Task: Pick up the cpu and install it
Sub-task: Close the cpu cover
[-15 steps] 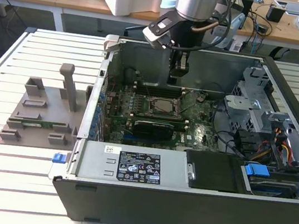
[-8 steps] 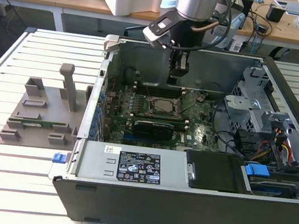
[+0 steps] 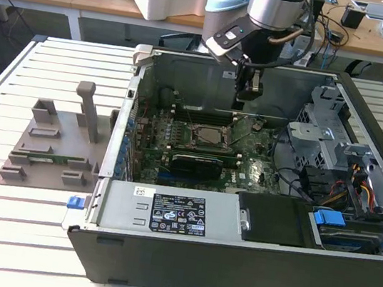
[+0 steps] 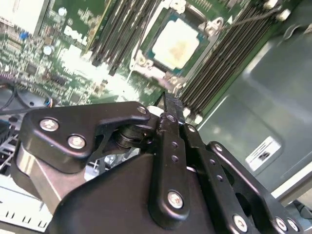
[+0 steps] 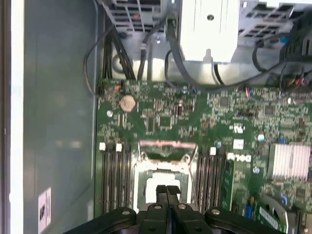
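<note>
Well off to the exterior view's left of the socket (image 3: 203,134), outside the computer case (image 3: 231,265), a grey parts fixture (image 3: 50,148) sits on the slatted table. The cpu (image 4: 175,41) is not there: in both wrist views its pale silvery top lies inside the socket frame, level with it as far as I can judge. Well above the board hangs the gripper (image 3: 247,94), its fingers (image 5: 167,192) pressed together with nothing between them. The chip therefore looks set down, and the empty gripper seems to be moving away from it. To be well seated, the chip must lie flat with all four edges inside the frame. Any touch from the closed tips should come straight down on the middle of the metal top (never at a corner, where it would tip the chip onto the contacts). It should be light and without sideways drag. The tips should also keep off the memory slots (image 4: 219,63) on either side of the socket and off the thin wire lever (image 4: 253,16) beside it. To the exterior view's right of the socket stands the metal drive cage (image 3: 326,113), well apart from the arm.
</note>
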Available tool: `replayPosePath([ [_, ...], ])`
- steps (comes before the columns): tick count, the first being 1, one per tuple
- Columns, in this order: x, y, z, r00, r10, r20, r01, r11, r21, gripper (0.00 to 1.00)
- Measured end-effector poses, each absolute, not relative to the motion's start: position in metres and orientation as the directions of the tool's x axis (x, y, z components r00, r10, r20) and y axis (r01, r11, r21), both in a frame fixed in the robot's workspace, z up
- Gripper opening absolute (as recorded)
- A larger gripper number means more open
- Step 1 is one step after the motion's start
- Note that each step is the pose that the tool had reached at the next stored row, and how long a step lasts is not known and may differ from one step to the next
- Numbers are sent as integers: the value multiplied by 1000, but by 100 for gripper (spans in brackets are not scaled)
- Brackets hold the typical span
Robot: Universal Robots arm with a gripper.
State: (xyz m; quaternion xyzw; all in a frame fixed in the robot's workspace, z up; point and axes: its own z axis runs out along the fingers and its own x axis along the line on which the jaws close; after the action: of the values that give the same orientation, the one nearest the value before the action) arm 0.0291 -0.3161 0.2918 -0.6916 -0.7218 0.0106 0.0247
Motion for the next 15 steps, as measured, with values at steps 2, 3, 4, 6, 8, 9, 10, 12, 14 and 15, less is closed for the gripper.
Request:
replayPosePath([
  [2,35,-316,292,-42,999,21,998,43,-49,11],
  [3,41,-316,292,-42,999,21,998,43,-49,11],
  [4,48,-316,292,-42,999,21,998,43,-50,11],
  [6,55,-316,292,-42,999,21,998,43,-50,11],
  [8,66,-316,292,-42,999,21,998,43,-50,11],
  [9,70,-316,292,-42,999,21,998,43,-50,11],
  [10,72,-316,292,-42,999,21,998,43,-50,11],
  [12,76,-316,292,-42,999,21,998,43,-50,11],
  [14,81,-315,292,-42,999,21,998,43,-50,11],
  [15,83,-315,292,-42,999,21,998,43,-50,11],
])
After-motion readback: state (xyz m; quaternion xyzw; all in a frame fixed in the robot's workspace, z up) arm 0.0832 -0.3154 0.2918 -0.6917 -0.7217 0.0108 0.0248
